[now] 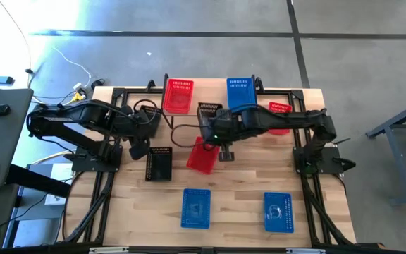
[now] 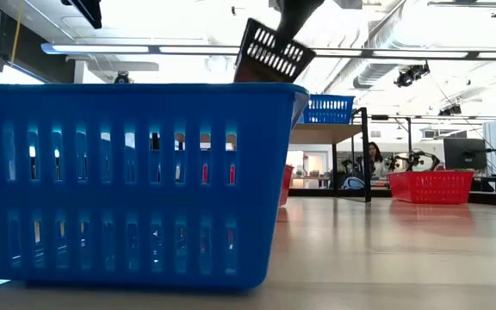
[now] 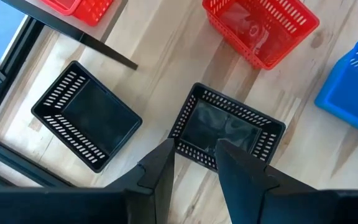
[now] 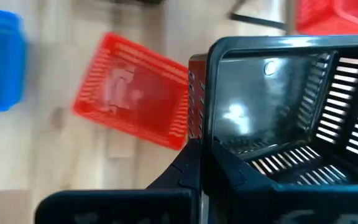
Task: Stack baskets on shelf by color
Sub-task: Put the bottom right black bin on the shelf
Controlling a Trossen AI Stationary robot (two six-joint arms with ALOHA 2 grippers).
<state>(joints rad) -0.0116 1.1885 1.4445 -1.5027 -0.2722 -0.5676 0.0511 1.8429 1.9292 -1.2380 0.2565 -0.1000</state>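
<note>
Baskets partly sorted: red basket (image 1: pixel 177 95) and blue basket (image 1: pixel 240 92) on shelf (image 1: pixel 210 97) at upper centre; loose on worktop (image 1: pixel 238 190) remain two black, two red and two blue. Right claw (image 4: pixel 197 155) at frame centre, pinching black basket (image 4: pixel 291 118) aloft. Left claw (image 3: pixel 194 168) spread, poised above another black basket (image 3: pixel 225 127), centre left.

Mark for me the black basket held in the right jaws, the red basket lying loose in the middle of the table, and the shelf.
black basket (image 4: pixel 278 99): right wrist view, inside floor.
red basket (image 1: pixel 203 156): high view, its middle.
shelf (image 1: pixel 210 97): high view, bare plank between red and blue baskets.
</note>
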